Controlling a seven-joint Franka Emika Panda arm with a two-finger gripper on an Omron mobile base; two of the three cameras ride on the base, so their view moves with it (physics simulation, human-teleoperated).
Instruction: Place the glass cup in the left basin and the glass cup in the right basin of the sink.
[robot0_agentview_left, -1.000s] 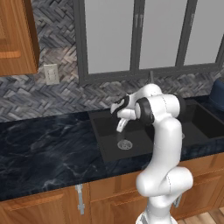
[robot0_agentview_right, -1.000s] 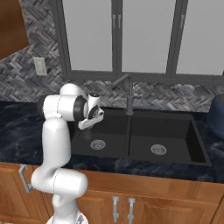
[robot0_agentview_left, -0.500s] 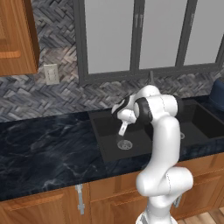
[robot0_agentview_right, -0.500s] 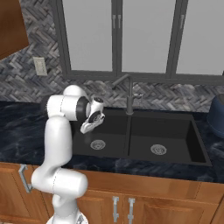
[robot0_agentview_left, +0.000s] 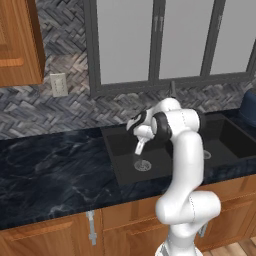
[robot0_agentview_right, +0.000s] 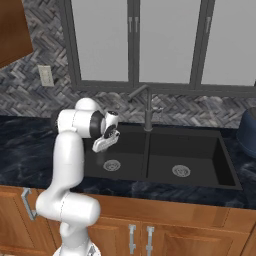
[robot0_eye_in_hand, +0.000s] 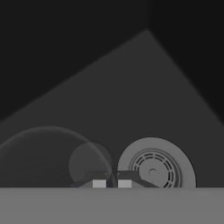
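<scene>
**Gripper holds a cup over the left basin**

I see the sink (robot0_agentview_right: 227, 172) set into a dark counter (robot0_agentview_left: 55, 170). It has two black tubs with a thin wall between them. The left basin (robot0_agentview_right: 127, 145) has tall dark sides all round, and a round steel drain (robot0_agentview_right: 111, 164) lies on its floor. The right basin (robot0_agentview_right: 200, 152) sits just beside it with its own drain (robot0_agentview_right: 181, 171). The faucet (robot0_agentview_right: 147, 107) stands at the back edge, above the wall between the tubs. A blue thing (robot0_agentview_right: 248, 132) stands on the counter to the right of the sink; I cannot tell what it is.

There is open room inside the left basin, in front of the gripper and to its sides.

My gripper (robot0_agentview_left: 140, 146) hangs over the left basin, pointing down, above the drain. In the hand view its fingers (robot0_eye_in_hand: 99, 183) sit close together, pinched on the thin rim of a glass cup (robot0_eye_in_hand: 39, 153). The cup is see-through, so I see the basin floor through it. The drain (robot0_eye_in_hand: 156, 165) shows just beside the cup. In the hand view, two basin walls meet in a corner far ahead.
</scene>
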